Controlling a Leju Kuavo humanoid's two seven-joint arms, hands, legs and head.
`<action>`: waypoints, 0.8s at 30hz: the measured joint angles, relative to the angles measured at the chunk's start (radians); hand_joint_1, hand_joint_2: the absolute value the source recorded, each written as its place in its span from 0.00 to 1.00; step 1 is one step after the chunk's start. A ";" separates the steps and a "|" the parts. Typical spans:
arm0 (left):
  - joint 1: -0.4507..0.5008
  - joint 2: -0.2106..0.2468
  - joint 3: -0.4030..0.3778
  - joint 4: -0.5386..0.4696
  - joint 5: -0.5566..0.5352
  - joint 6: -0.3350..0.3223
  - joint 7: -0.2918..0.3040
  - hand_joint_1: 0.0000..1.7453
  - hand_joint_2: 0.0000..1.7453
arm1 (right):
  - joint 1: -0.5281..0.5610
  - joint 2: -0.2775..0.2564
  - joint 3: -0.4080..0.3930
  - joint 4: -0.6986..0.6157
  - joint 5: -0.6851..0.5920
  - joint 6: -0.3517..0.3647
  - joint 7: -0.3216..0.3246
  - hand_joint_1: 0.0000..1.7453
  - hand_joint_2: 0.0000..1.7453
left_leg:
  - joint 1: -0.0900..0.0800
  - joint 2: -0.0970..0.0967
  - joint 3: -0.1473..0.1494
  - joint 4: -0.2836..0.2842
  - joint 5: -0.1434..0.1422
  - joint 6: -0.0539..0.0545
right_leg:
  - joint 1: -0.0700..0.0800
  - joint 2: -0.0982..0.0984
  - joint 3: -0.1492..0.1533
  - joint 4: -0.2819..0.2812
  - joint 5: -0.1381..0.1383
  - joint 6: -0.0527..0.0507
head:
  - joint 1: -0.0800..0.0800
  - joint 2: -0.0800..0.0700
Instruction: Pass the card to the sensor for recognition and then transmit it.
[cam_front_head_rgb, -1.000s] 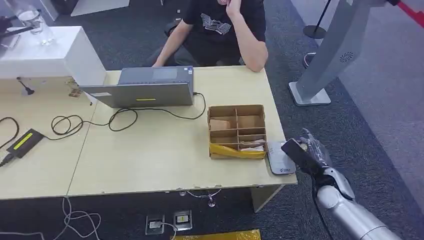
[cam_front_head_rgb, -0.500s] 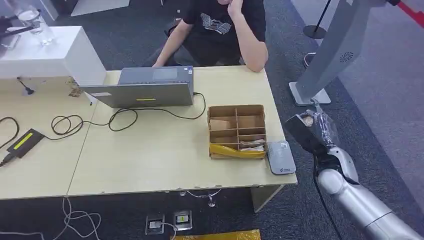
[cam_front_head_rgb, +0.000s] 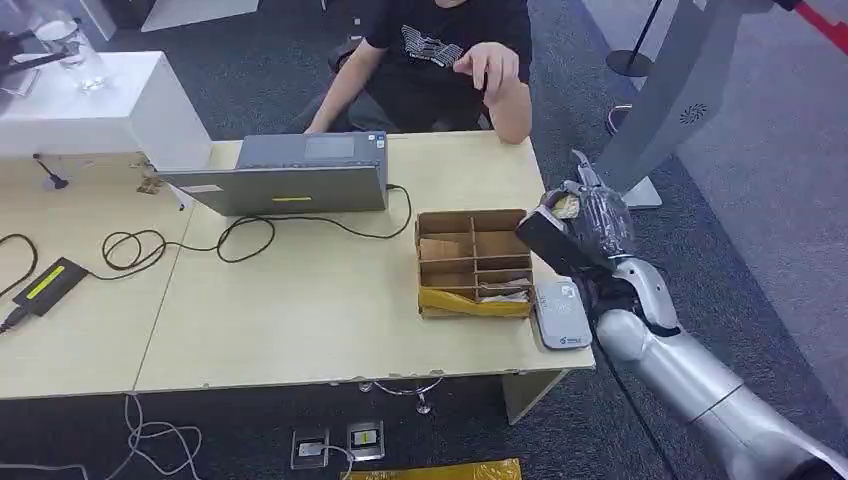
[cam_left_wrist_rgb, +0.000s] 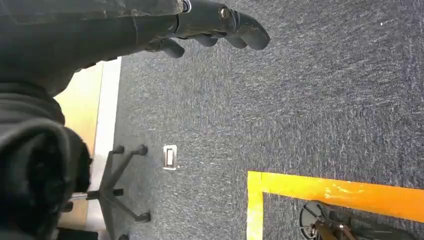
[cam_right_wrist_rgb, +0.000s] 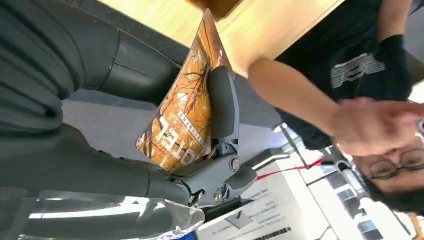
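My right hand (cam_front_head_rgb: 580, 232) is raised above the table's right end, beside the cardboard box (cam_front_head_rgb: 473, 262). It grips an orange printed card (cam_right_wrist_rgb: 185, 120), pinched between the thumb and dark fingers (cam_right_wrist_rgb: 222, 107); in the head view the card (cam_front_head_rgb: 566, 206) peeks out as a small orange patch. The grey card sensor (cam_front_head_rgb: 559, 313) lies flat on the table corner, below and a little nearer than the hand. Across the table sits a person in a black shirt (cam_front_head_rgb: 440, 50), one hand (cam_front_head_rgb: 493, 68) lifted toward me. My left hand (cam_left_wrist_rgb: 210, 25) hangs over the carpet, fingers open, holding nothing.
A grey laptop (cam_front_head_rgb: 285, 175) stands at the back of the wooden table (cam_front_head_rgb: 300, 310), with black cables (cam_front_head_rgb: 180, 245) and a power adapter (cam_front_head_rgb: 45, 285) to the left. A silver stand (cam_front_head_rgb: 650, 120) rises right of the table. An office chair base (cam_left_wrist_rgb: 117, 185) stands on the carpet.
My right hand has risen and moved left and away from me, from beside the sensor to over the table's edge near the box. The person's hand has dropped from the face and reaches forward.
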 joint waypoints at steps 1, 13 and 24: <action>0.000 0.000 0.000 0.000 0.000 0.000 0.000 0.00 0.00 | -0.005 0.011 0.007 0.004 0.008 0.000 -0.002 1.00 1.00 | 0.000 0.000 0.000 0.000 0.000 0.000 | 0.000 0.000 0.000 0.000 0.000 0.000 | 0.000 0.000; 0.000 -0.002 -0.008 0.000 -0.014 -0.002 0.010 0.00 0.00 | -0.030 0.073 0.062 0.077 0.071 -0.013 0.028 1.00 1.00 | 0.000 0.000 0.000 0.000 0.000 0.000 | 0.000 0.000 0.000 0.000 0.000 0.000 | 0.000 0.000; 0.000 -0.002 -0.026 0.000 -0.029 -0.009 0.008 0.00 0.00 | -0.030 0.076 0.090 0.122 0.121 -0.021 0.082 0.70 1.00 | 0.000 0.001 0.001 0.000 0.000 0.000 | 0.000 0.001 0.000 0.000 0.000 0.000 | 0.000 0.000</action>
